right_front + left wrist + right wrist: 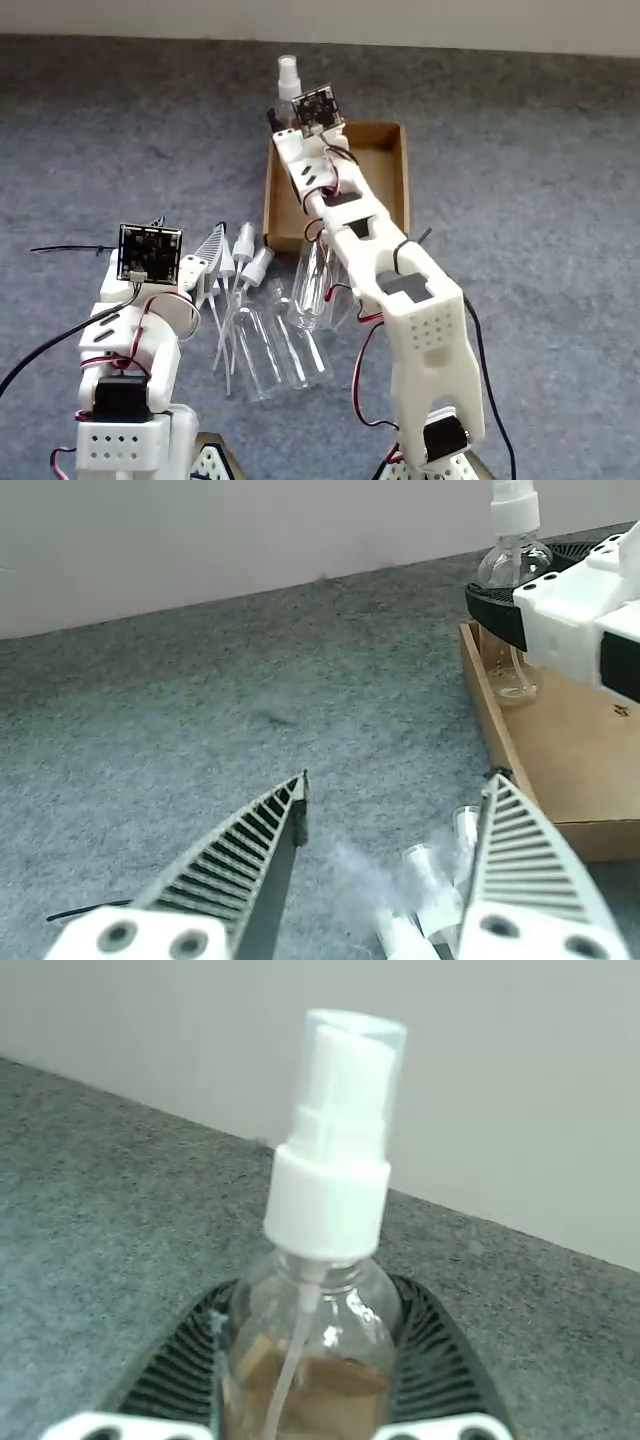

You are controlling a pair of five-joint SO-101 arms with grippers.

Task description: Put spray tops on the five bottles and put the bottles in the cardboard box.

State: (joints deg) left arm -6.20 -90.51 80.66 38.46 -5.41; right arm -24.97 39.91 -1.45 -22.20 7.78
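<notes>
While the capped bottle [322, 1360] stood upright at the far corner of the cardboard box [388, 155] | right gripper [320, 1298] jaws clamped its body | left gripper [398, 782] jaws stood wide apart by loose spray tops [425, 892] | uncapped bottles [272, 352] lay near the box.

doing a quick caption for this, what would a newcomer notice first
A clear bottle with a spray top, clamped upright between the right arm's fingers at the box's far corner. Next, empty bottles and loose spray tops lying on the grey carpet between the arms.
</notes>
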